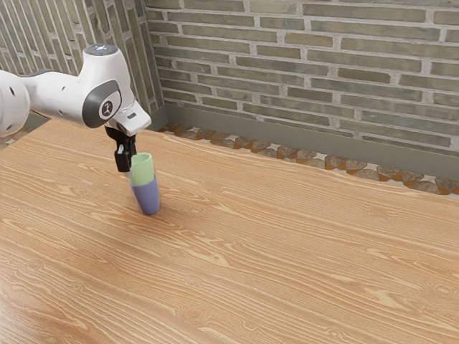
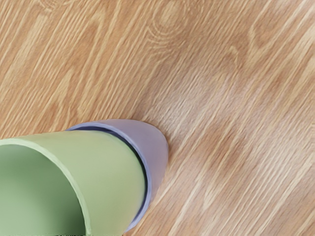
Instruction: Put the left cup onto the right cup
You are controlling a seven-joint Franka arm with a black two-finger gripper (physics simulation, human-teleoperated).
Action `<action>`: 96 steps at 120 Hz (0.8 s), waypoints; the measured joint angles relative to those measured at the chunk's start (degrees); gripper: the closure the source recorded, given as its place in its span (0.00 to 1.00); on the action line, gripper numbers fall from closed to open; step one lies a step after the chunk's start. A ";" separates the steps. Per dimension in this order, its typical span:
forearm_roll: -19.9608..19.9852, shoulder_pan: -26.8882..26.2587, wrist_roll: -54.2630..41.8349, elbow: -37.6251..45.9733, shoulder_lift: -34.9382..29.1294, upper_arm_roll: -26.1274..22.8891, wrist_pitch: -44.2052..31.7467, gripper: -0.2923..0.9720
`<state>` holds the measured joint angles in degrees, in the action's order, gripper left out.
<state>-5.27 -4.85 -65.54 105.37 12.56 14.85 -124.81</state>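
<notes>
**2 cups, 1 stack.** Our white arm (image 1: 64,97) reaches in from 9 o'clock in the exterior view. It extends over a wood-grain table (image 1: 301,258), with our black gripper (image 1: 125,159) pointing down at the 2 cups. The green cup (image 1: 141,169) sits nested in the purple cup (image 1: 148,196), mouth up and lower part inside the purple one. The purple cup's base touches the table. The stack leans, its top tipped toward 11 o'clock, and stands at about 9 o'clock from the table's middle.

The gripper is at the green cup's rim, on its 9 o'clock side, touching or just beside it. We cannot tell whether it is clamped on the cup or parted.

From the wrist camera we look into the green cup's mouth just under our hand. The purple rim rings its outside, with wood grain beyond.

At 12 o'clock in the exterior view, a brick wall (image 1: 301,64) rises behind a row of stones (image 1: 287,152).
</notes>
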 joint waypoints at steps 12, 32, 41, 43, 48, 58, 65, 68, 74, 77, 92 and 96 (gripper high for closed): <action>0.00 -0.07 -0.02 -0.05 -0.15 0.00 0.16 0.26; 0.00 -0.27 -0.03 -0.06 -0.50 0.00 0.57 0.24; 0.02 -0.49 -0.01 -0.06 -0.96 0.00 1.03 0.24; 0.03 -0.51 0.01 -0.08 -1.16 0.00 1.19 0.24; 0.05 -0.58 0.06 -0.14 -1.60 0.02 1.67 0.24; 0.05 -0.83 0.33 -0.35 -2.71 0.00 3.07 0.24; 0.06 -1.02 0.58 -0.45 -3.55 0.00 4.25 0.23; 0.08 -1.06 0.70 -0.51 -3.99 0.00 4.80 0.23; 0.20 -1.08 0.98 -0.62 -4.82 0.00 5.98 0.23; 0.26 -1.07 1.13 -0.67 -5.21 0.00 6.58 0.23; 0.73 -0.98 1.96 -1.63 -7.05 0.00 9.93 0.23; 0.84 -0.98 2.16 -2.24 -7.36 0.00 11.05 0.23</action>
<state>-4.42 -5.83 -63.38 103.13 5.20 14.85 -113.76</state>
